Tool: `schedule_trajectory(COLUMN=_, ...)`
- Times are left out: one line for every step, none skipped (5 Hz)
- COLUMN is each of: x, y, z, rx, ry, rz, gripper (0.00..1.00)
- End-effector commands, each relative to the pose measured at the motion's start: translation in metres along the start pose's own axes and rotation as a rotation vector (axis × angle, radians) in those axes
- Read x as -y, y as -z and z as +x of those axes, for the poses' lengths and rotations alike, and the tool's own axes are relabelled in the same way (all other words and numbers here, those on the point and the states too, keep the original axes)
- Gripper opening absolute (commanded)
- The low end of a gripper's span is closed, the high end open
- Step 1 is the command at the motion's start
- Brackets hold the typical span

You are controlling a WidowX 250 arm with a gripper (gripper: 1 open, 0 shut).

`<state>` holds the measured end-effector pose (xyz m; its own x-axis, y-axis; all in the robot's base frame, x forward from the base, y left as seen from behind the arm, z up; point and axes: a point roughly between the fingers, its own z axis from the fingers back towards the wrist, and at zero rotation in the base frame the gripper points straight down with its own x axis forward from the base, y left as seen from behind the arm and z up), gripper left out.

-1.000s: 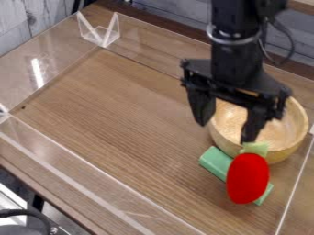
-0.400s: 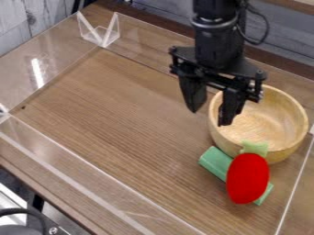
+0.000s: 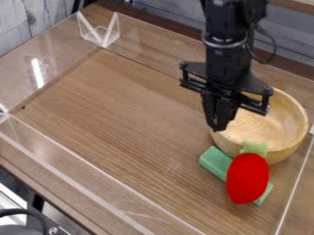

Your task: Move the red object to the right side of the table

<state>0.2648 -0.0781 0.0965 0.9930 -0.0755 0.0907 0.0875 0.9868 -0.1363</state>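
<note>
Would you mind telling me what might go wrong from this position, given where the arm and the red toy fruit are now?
1. The gripper is shut and empty over the near rim of the wooden bowl, apart from the red toy fruit; descending, it may strike the rim.
2. The fruit touches the green block, so a grasp could catch or drag the block.
3. The fruit looks rounded, so it may slip from the fingers.

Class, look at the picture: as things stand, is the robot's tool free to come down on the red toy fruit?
Probably yes. The red object lies uncovered on the table, its top bare. The tool, jaws shut, hangs over the bowl's near rim; it would need to open and shift toward the fruit.
</note>
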Motion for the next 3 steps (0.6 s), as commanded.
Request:
schedule_trajectory(x=-0.002, y=0.002, z=0.017, rx=0.042, ry=0.043, rz=-0.014, gripper=0.0)
schedule_trajectory(x=-0.013, y=-0.003, z=0.02, rx=0.037, ry=0.041, rz=-0.018, gripper=0.0)
schedule_trajectory(x=-0.021, y=-0.005, z=0.024, rx=0.03, ry=0.043, rz=-0.023, gripper=0.0)
